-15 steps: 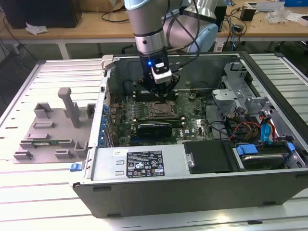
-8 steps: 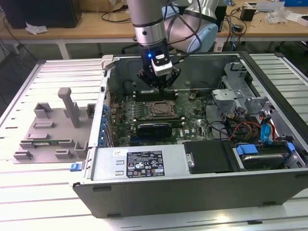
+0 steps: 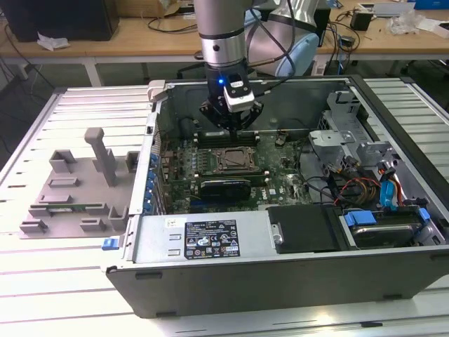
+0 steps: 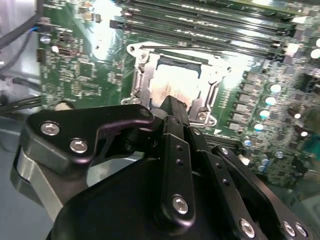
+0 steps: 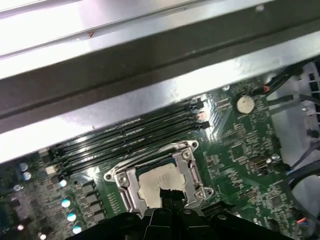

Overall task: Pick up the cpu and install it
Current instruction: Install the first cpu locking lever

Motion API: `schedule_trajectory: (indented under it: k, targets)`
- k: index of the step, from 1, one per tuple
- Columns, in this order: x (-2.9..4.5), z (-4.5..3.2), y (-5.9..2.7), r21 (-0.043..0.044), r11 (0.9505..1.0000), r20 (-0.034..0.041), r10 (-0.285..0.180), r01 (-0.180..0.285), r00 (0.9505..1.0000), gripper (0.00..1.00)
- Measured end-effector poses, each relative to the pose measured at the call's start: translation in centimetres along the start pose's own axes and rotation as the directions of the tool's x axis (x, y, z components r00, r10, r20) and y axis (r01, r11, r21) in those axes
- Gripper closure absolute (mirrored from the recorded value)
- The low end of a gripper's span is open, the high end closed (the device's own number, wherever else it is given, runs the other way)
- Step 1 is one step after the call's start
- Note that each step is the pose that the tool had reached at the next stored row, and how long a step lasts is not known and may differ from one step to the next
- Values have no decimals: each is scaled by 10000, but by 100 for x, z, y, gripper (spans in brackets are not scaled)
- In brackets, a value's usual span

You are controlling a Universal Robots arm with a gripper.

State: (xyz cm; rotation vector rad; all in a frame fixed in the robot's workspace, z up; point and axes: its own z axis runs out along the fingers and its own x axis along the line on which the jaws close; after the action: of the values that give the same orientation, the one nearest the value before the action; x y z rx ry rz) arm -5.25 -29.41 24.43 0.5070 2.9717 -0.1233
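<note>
The cpu [image 5: 155,181], a pale silver square, lies flat inside the metal-framed socket [image 5: 125,181] on the green motherboard [image 3: 280,184]; it also shows in the second wrist view as the cpu [image 4: 170,85]. My gripper [image 3: 230,129] hangs inside the open computer case, a little above the socket and toward its far side. In both wrist views the black fingertips [image 5: 169,193] sit close together over the chip's near edge, and nothing is between them. The gripper [image 4: 174,107] hides part of the socket [image 4: 142,75].
Black memory slots [image 5: 130,142] run along the far side of the socket. The case wall [image 5: 150,65] rises just behind them. A drive cage and cables [image 3: 351,151] fill the exterior view's right. A grey fixture tray [image 3: 70,186] lies outside the case on the left.
</note>
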Motion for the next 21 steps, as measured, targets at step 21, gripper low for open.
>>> schedule_trajectory:
  k: [21]
  targets:
    - [-106,48,-54,-25,9974,-543,-722,722,9959,89]
